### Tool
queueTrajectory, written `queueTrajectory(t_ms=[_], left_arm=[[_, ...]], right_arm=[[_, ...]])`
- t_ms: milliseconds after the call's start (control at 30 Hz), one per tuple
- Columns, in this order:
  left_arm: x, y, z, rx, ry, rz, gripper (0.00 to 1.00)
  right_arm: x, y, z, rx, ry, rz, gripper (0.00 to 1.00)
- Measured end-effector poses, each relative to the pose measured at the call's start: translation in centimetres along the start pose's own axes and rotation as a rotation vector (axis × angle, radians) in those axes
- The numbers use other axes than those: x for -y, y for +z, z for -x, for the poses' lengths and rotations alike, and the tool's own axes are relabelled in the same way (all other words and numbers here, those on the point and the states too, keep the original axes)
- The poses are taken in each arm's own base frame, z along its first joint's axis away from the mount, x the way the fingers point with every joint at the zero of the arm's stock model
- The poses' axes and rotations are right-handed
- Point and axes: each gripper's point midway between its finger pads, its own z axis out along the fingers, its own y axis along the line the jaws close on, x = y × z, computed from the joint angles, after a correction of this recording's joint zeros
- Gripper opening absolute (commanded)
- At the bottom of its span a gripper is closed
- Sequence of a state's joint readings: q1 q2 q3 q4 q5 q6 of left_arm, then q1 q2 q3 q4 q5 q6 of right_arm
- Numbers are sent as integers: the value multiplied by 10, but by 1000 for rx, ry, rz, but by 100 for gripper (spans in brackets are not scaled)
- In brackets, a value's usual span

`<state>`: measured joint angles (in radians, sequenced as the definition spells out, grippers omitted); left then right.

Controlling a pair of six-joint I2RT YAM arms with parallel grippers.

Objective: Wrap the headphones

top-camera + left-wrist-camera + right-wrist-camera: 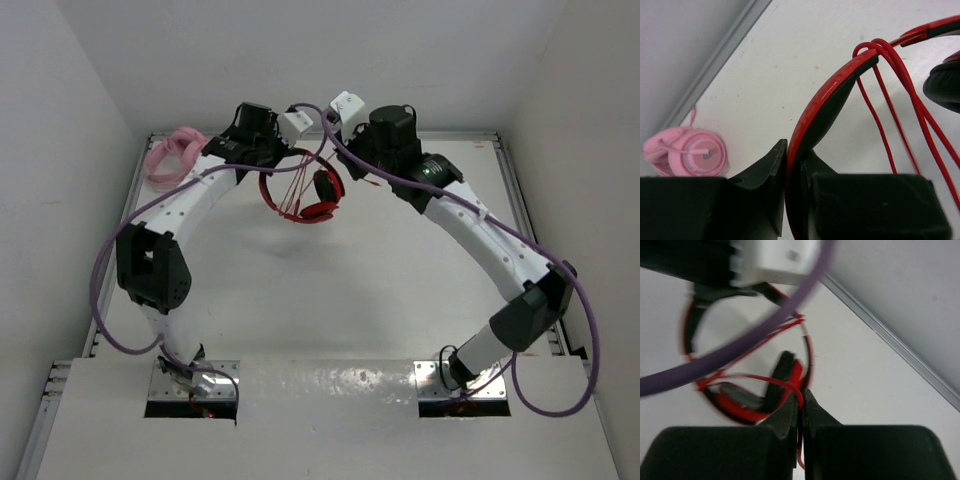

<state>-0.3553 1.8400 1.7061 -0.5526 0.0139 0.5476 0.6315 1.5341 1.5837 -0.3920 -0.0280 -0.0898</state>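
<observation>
**Red headphones gripped by both claws at the table's 12 o'clock**

In the top view, the headphones (322, 210) are seen near the 12 o'clock edge of the table (330, 300). The left gripper (792, 160) is clamped on the black-and-red headband (832, 92), over which loops of thin red cord (910, 92) are draped. The right gripper (801, 402) is pinched on that cord. Pink headphones (172, 155) are set apart at 10 o'clock.
</observation>
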Motion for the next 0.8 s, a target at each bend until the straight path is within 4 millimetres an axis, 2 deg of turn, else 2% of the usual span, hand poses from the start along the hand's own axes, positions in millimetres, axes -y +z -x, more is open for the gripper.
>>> queueTrajectory(t_ms=[67,167,233,333,500,600,767,800], left_arm=[[9,-20,11,41,52,-42,0],[29,-49,29,108,108,-123,0],[44,-59,35,133,119,-180,0],[66,-64,42,156,115,-252,0],[81,-74,51,170,48,-317,0],[78,-83,61,192,-26,-333,0],[77,-92,63,183,-148,-378,0],[79,-94,61,174,-165,-393,0]], right_arm=[[23,12,-16,-60,-21,-56,0],[41,24,-35,-114,-38,-89,0],[50,28,-40,-117,-32,-103,0],[63,31,-40,-96,-13,-105,0],[67,41,-42,-62,52,-61,0],[71,45,-56,-44,125,-25,0],[59,47,-88,-13,212,60,15],[57,46,-95,-14,226,70,22]])
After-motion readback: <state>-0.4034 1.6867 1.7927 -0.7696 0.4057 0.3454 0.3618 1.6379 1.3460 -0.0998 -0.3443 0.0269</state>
